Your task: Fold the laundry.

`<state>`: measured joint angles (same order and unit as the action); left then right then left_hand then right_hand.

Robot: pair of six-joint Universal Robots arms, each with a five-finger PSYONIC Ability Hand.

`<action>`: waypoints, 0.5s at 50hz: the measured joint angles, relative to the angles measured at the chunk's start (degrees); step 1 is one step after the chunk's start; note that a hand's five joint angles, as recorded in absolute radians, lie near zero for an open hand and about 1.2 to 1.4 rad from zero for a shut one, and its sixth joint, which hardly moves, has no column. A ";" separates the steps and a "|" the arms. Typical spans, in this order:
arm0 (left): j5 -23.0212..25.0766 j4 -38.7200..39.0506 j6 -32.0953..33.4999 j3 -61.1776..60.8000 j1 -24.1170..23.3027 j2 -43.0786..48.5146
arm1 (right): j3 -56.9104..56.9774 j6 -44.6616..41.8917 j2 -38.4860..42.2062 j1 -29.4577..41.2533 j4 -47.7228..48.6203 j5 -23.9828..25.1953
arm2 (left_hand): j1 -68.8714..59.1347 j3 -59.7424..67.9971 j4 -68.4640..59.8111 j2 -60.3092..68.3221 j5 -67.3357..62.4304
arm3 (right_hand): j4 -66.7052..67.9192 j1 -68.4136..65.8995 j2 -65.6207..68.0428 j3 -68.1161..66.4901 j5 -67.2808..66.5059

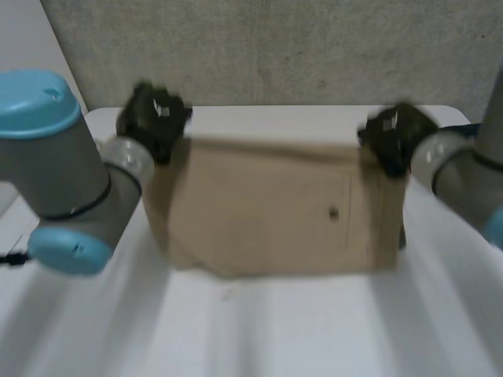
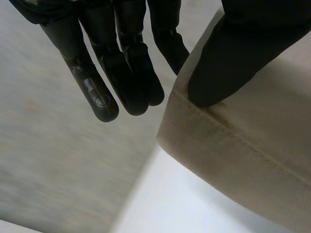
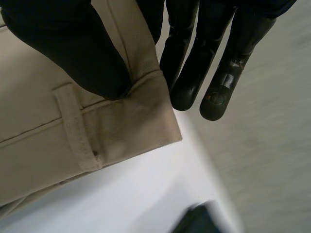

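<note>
Left hand (image 2: pixel 235 53) and right hand (image 3: pixel 73 46) each pinch a far corner of the tan trousers (image 1: pixel 275 216)

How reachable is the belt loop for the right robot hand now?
Likely yes: the right robot hand pinches a corner of the tan garment, and the belt loop lies bare right beside its thumb, nothing between.

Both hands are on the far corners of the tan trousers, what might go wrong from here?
The left hand pinches just the corner of the trousers under its thumb, so the cloth may slip free when lifted. The right hand grips beside a belt loop; uneven pulls might skew the fold.
</note>
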<state>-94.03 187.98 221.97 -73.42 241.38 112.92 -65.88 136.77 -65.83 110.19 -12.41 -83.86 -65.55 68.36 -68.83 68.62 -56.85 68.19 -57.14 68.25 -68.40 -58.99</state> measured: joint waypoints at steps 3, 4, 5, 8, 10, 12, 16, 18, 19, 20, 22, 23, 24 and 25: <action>-0.01 7.07 0.92 4.53 0.60 1.06 | 8.59 2.26 2.15 1.10 5.08 -2.26 | 0.00 0.01 -0.01 0.00 0.00 | 0.00 0.00 0.00 0.00 0.00; -0.04 10.11 1.11 6.14 0.77 1.26 | 11.66 3.28 2.73 1.46 7.06 -2.99 | 0.00 0.01 -0.01 0.00 0.00 | 0.00 0.00 0.00 0.00 0.00; -0.06 12.55 1.20 7.32 0.89 1.36 | 14.00 4.11 3.08 1.72 8.71 -3.54 | 0.00 0.01 -0.01 0.00 0.00 | 0.00 0.00 0.00 0.00 0.00; -0.30 23.82 0.87 11.13 0.98 0.60 | 21.73 7.91 3.55 2.59 15.54 -5.16 | 0.00 0.01 0.00 0.01 0.00 | 0.00 0.00 0.00 0.00 0.00; -0.46 28.67 0.15 11.95 0.82 -0.47 | 24.70 10.25 3.09 2.92 19.29 -5.68 | 0.00 0.02 -0.01 0.01 0.00 | 0.00 0.00 0.00 0.00 0.00; -0.61 32.60 -0.94 12.07 0.57 -1.93 | 26.05 11.95 2.47 3.08 21.69 -5.87 | 0.00 0.01 -0.01 0.01 0.00 | 0.00 0.00 0.00 0.00 0.00; -0.76 35.83 -3.58 9.54 0.13 -5.55 | 25.69 14.06 0.93 3.32 23.45 -5.69 | 0.00 0.01 -0.01 0.04 0.00 | 0.00 0.00 0.00 -0.11 0.00; -0.74 35.51 -4.51 7.15 -0.08 -7.14 | 23.93 14.44 0.42 3.48 22.90 -5.28 | 0.00 0.01 -0.01 0.05 0.00 | 0.00 0.00 0.00 -0.24 0.00; -0.72 35.26 -4.72 6.34 -0.14 -7.55 | 23.51 14.47 0.34 3.51 22.73 -5.18 | 0.00 0.01 -0.01 0.05 0.00 | 0.00 0.00 0.00 -0.24 0.00; -0.68 34.48 -5.09 4.44 -0.28 -8.30 | 22.08 14.49 0.12 3.59 22.18 -4.86 | 0.00 0.02 -0.01 0.06 0.00 | 0.00 0.00 0.00 -0.25 0.00; -0.60 33.01 -5.44 1.53 -0.43 -9.06 | 18.82 14.35 -0.10 3.70 20.93 -4.13 | 0.00 0.02 -0.01 0.07 0.00 | 0.00 0.00 0.00 -0.25 0.00; -0.59 32.37 -5.54 0.42 -0.49 -9.26 | 17.83 14.28 -0.13 3.72 20.58 -3.92 | 0.00 0.02 -0.01 0.07 0.00 | 0.00 0.00 0.00 -0.25 0.00; -0.56 31.24 -5.68 -1.47 -0.53 -9.47 | 15.76 14.12 -0.16 3.75 19.87 -3.50 | 0.00 0.02 -0.01 0.08 0.00 | 0.00 0.00 0.00 -0.25 0.00; -0.53 29.97 -5.80 -3.54 -0.57 -9.60 | 13.71 13.93 -0.17 3.76 19.26 -3.12 | 0.00 0.11 -0.01 0.10 0.00 | 0.00 0.00 0.00 -0.25 0.00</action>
<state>-94.57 217.95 216.17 -76.97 240.81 103.32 -52.17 150.70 -66.01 113.95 6.85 -86.98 -65.55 68.47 -68.84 68.72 -56.86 68.20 -57.14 68.25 -68.65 -58.99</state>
